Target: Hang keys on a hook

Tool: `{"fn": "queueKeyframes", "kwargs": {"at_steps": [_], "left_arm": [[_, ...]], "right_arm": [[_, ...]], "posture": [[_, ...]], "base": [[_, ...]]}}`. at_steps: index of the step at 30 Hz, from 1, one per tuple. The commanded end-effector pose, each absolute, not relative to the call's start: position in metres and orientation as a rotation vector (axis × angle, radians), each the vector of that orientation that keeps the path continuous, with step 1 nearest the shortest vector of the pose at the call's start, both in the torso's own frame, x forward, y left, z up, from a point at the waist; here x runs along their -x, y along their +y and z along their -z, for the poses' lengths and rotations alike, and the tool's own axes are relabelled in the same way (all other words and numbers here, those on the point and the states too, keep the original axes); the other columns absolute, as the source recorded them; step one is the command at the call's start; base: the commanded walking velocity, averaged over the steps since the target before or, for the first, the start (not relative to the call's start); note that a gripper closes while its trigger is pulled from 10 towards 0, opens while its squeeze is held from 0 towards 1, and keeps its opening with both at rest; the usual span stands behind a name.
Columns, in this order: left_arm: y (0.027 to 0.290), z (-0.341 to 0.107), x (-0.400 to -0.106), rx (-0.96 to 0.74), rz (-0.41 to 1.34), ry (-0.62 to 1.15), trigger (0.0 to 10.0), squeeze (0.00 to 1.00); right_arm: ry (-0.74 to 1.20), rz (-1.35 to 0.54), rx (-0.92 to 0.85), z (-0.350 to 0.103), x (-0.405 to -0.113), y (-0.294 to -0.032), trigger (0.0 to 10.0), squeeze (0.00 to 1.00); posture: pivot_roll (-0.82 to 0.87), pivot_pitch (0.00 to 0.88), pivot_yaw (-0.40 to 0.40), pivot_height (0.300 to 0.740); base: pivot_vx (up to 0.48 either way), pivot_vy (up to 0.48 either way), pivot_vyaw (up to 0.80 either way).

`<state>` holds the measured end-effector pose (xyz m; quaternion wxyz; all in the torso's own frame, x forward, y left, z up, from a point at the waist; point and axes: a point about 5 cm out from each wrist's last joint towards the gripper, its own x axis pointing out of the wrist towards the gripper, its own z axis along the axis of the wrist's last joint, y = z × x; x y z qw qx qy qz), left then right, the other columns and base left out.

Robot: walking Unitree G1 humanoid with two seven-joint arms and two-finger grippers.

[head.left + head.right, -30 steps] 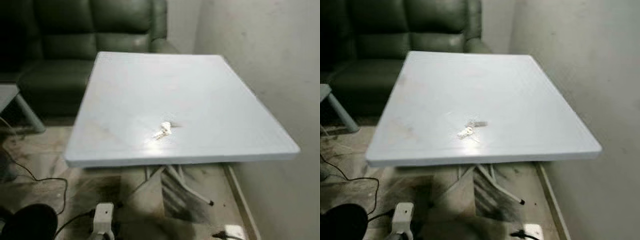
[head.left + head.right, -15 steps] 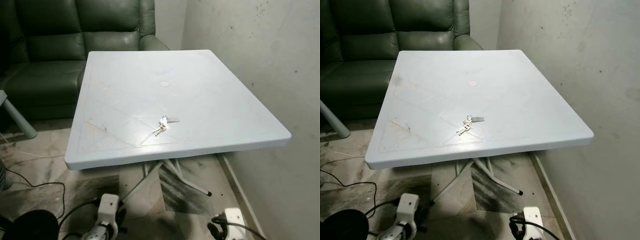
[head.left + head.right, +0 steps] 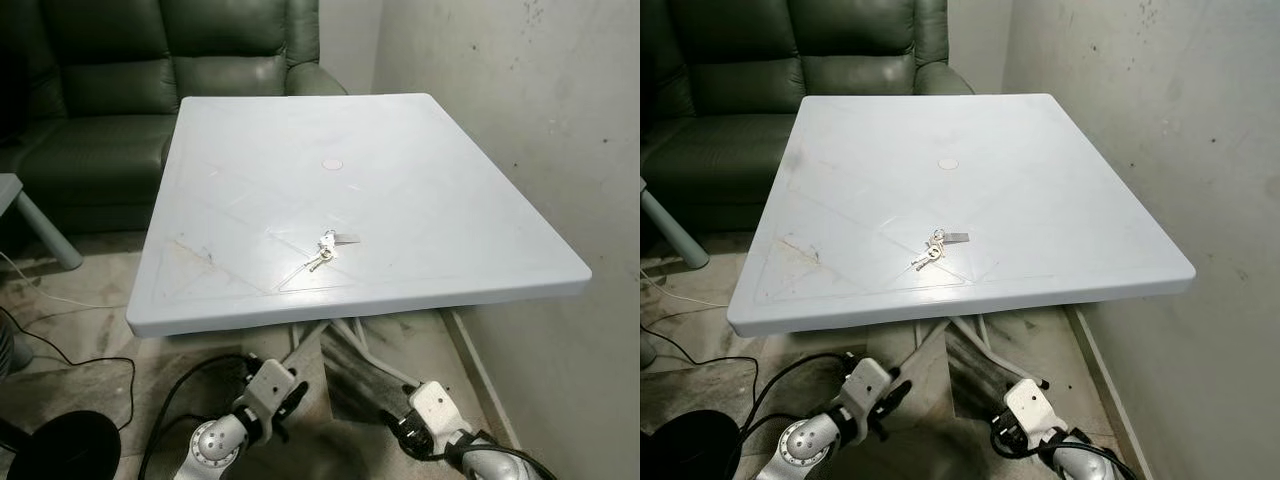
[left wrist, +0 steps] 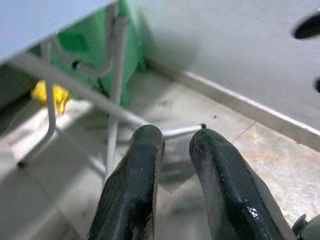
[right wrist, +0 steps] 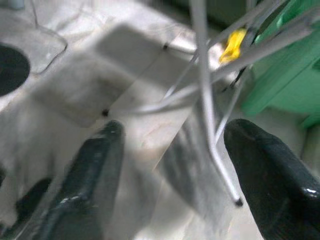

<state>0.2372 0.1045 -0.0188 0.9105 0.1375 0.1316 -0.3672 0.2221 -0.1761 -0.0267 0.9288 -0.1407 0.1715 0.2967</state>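
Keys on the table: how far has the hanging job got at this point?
Nothing is done yet: the keys lie untouched on the white table. In hand: the left claw and right claw are low, below the table edge, holding nothing. Left: grasping the keys, finding a hook, hanging them.

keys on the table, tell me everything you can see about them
The keys are a small silvery metal bunch lying flat on the white table, near its front edge and about midway across. One key points toward the front left, and a flat grey tag sticks out to the right. Only the tabletop touches them, and neither gripper is near.
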Motion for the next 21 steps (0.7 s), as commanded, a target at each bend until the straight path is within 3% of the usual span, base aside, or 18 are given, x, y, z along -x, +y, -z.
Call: {"fn": "queueKeyframes", "kwargs": {"at_steps": [1,8,21], "left_arm": [[0.101,0.009,-0.242,-0.315,0.804,0.200,10.0,0.00],[0.096,-0.013,-0.250,-0.315,0.839,0.051,10.0,0.00],[0.102,-0.060,-0.246,-0.253,0.822,-0.128,10.0,0.00]], "right_arm": [[0.243,-0.546,0.229,0.010,-0.238,-0.177,10.0,1.00],[0.087,-0.446,0.048,-0.015,-0.260,-0.173,10.0,1.00],[-0.101,-0.575,-0.066,-0.060,-0.261,-0.158,10.0,1.00]], "posture": [[-0.02,0.000,-0.024,0.740],[-0.01,0.002,-0.019,0.740],[0.01,0.015,-0.021,0.740]], "base": [[0.000,0.000,0.00],[0.000,0.000,0.00],[0.000,0.000,0.00]]}}
